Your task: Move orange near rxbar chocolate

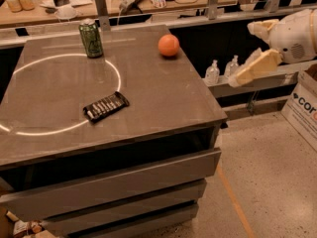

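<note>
The orange (169,45) sits on the grey table top (163,98) near its far right corner. The rxbar chocolate (105,106), a flat black bar with white lettering, lies near the middle of the table, left of and nearer than the orange. My gripper (242,53) hangs in the air to the right of the table, off its edge, at about the orange's depth. Its two cream fingers (255,67) point left towards the table, stand apart and hold nothing.
A green can (91,38) stands at the far side of the table, left of the orange. A bright ring of light marks the table's left half. Behind is a cluttered counter. A low shelf with two bottles (212,73) and a cardboard box (302,105) stand at the right.
</note>
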